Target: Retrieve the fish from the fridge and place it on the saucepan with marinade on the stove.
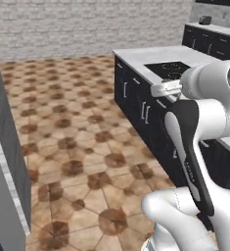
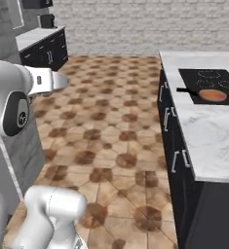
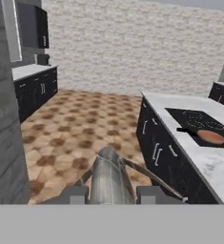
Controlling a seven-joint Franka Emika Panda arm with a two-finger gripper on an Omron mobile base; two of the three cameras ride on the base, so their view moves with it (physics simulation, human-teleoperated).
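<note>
Silvery fish [image 3: 108, 177], pinched lengthwise in the closed gripper [image 3: 109, 193], could slip free before reaching the far-off saucepan [image 3: 210, 137].

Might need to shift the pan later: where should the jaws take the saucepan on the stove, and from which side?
The straight black handle, not the bowl: the saucepan is shallow and filled with marinade. The handle lies flat, pointing to the floor-side edge of the counter, so come from above there, jaws across it. The gripper is shut on the fish now.
</note>
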